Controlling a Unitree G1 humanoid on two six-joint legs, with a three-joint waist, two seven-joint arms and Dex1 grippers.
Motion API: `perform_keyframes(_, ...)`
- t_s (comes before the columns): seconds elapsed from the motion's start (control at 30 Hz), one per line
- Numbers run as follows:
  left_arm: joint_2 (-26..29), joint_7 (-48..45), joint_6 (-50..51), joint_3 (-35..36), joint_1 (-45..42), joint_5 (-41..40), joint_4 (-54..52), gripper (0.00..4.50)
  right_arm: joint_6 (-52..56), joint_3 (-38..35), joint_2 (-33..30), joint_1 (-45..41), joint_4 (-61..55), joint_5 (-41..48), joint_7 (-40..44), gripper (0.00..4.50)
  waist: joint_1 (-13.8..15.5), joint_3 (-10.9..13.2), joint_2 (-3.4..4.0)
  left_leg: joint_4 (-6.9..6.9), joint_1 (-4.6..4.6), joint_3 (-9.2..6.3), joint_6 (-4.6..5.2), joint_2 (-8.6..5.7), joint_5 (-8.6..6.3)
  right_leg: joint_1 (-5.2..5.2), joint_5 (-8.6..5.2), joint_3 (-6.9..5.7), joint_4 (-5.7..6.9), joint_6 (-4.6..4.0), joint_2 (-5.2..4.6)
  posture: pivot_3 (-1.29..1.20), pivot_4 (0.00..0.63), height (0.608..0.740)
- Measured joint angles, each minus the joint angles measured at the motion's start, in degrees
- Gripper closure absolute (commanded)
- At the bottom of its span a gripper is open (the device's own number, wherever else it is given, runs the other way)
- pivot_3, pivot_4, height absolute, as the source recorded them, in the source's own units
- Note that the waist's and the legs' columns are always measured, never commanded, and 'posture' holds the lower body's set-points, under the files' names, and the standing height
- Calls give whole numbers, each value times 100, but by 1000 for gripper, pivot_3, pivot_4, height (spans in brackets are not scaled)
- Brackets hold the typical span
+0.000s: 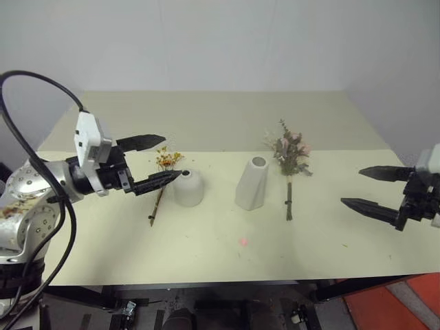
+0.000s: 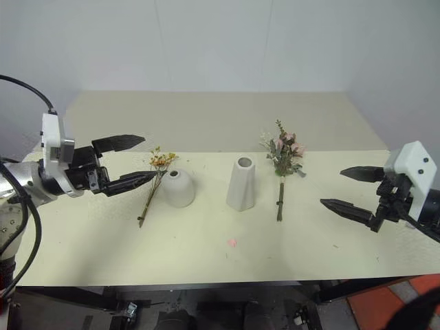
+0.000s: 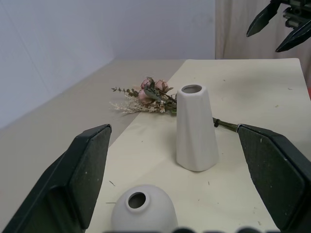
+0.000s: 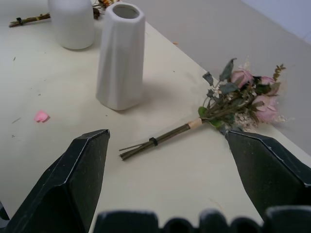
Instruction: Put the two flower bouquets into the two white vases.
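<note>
Altogether two bouquets [image 2: 284, 155] [image 2: 157, 168], two vases [image 2: 240, 183] [image 2: 178, 188], one pink petal [image 2: 232, 243].

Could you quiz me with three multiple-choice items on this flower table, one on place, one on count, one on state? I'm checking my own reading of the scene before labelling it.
1. Where does the pink rose bouquet lie?
A. Inside the tall white vase
B. On the table on the right-arm side of the tall white vase
C. Between the two vases

2. How many white vases stand on the table?
A. One
B. Two
C. Three

3. How do the two grippers stand?
A. Both open and empty
B. Left shut on the yellow bouquet
C. Right shut on the rose bouquet

Answers:
1 B: it lies flat beside the tall white vase, toward the right gripper.
2 B: the tall one and the squat dome vase.
3 A: the left gripper and the right gripper show spread fingers holding nothing; the yellow bouquet lies on the table.
</note>
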Motion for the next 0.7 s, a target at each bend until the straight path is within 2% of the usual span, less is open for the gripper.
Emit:
perform_keyframes(0.3, 28, -115, -14, 62, 55, -76, -117, 17, 241, -37, 3, -303, -53, 263, -62, 0, 20, 0, 0, 1, 1, 0, 0, -1, 0, 3, -1, 0, -1, 1, -1, 0, 150, 740)
perform_keyframes(0.53, 28, -354, -88, -8, -172, -76, 56, 17, 864, 418, 28, -560, -356, 291, -897, 0, 21, 0, 0, 3, -1, 0, 0, -2, 0, 1, 0, 0, 1, 1, -3, 0, 150, 740)
perform_keyframes(0.7, 39, -877, -178, -471, -614, 45, 502, 17, 1516, 923, 1, -1315, -422, 651, -1230, 0, 10, 0, 0, 3, -1, 0, 0, -2, 0, 1, -1, -1, -1, 1, -1, 0, 150, 740)
